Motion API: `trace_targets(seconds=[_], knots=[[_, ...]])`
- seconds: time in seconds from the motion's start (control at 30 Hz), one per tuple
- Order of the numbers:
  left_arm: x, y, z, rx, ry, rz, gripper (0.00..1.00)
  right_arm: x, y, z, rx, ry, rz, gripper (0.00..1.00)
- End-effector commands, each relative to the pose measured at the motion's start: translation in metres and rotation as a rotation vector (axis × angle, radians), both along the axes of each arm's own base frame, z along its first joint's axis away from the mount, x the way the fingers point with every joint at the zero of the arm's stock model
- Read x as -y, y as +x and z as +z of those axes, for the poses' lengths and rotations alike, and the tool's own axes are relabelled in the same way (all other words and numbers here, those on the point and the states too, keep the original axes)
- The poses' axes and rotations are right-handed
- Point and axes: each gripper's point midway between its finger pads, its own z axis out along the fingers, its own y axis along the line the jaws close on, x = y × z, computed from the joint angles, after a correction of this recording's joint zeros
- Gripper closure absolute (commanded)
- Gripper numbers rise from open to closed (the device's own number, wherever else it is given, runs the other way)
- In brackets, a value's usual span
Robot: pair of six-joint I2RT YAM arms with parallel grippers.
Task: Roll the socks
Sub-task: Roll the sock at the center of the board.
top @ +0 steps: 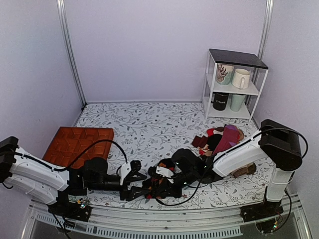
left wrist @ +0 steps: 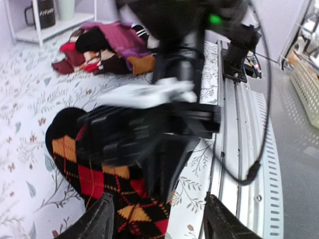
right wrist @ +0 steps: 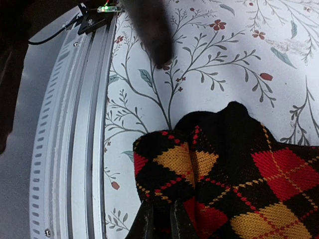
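Socks (right wrist: 239,169) — black knit, argyle diamonds in red and orange, thin red dashed lines crossing — bunched in folds on floral tabletop (right wrist: 214,64) near front rail (right wrist: 75,124). Right tool (right wrist: 160,225) pinches folded edge, jaws nearly together. Left tool (left wrist: 157,219) gaping, fingers spread either side of sock.

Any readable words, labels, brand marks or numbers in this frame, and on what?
White lettering on the black ceramic mug, lower tier of the white shelf rack: too small and blurred to read in either view that shows it.
No writing shows on the black argyle knit socks with red and orange diamonds.
Nothing else carries legible text.
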Motion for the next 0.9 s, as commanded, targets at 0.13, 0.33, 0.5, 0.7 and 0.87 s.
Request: trace_targets(seconds=[0.13, 0.33, 0.5, 0.7, 0.87], knots=[[0.003, -0.013, -0.039, 0.147, 0.153, -0.083, 0.38, 0.071, -0.025, -0.073, -0.408, -0.387, -0.079, 0.93], [0.006, -0.007, -0.049, 0.187, 0.17, -0.044, 0.37, 0.074, -0.024, -0.075, -0.435, -0.404, -0.076, 0.93], [0.012, -0.003, -0.041, 0.241, 0.153, -0.037, 0.36, 0.076, -0.025, -0.08, -0.446, -0.422, -0.079, 0.93], [0.017, -0.002, -0.059, 0.242, 0.212, -0.055, 0.36, 0.075, -0.024, -0.08, -0.446, -0.423, -0.081, 0.93], [0.021, -0.005, -0.074, 0.211, 0.225, -0.073, 0.46, 0.075, -0.024, -0.079, -0.444, -0.423, -0.079, 0.93]])
